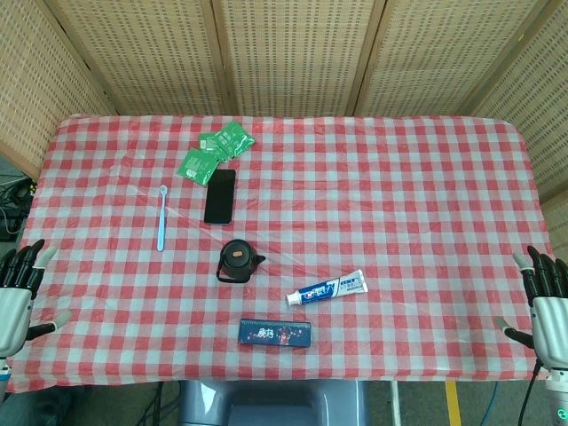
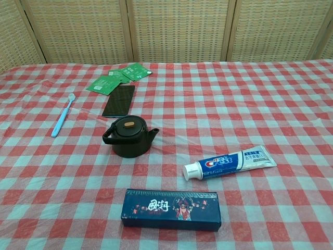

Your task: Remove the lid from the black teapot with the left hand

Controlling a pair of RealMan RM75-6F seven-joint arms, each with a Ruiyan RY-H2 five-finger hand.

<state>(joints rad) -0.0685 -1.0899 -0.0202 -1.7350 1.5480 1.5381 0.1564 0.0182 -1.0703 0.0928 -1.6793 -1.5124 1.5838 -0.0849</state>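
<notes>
The black teapot (image 1: pixel 239 261) (image 2: pixel 130 137) stands upright near the middle of the red checked table, spout to the right. Its lid (image 1: pixel 237 256) (image 2: pixel 129 124), with a small brown knob, sits on it. My left hand (image 1: pixel 18 288) hangs at the table's left edge, far from the teapot, fingers apart and holding nothing. My right hand (image 1: pixel 546 302) is at the right edge, fingers apart too and empty. Neither hand shows in the chest view.
A dark blue box (image 1: pixel 275 334) (image 2: pixel 170 209) and a toothpaste tube (image 1: pixel 327 287) (image 2: pixel 229 162) lie in front of the teapot. Behind it are a black phone (image 1: pixel 220 196) (image 2: pixel 118 100), a blue toothbrush (image 1: pixel 161 217) (image 2: pixel 62 114) and green sachets (image 1: pixel 214 149) (image 2: pixel 118 77).
</notes>
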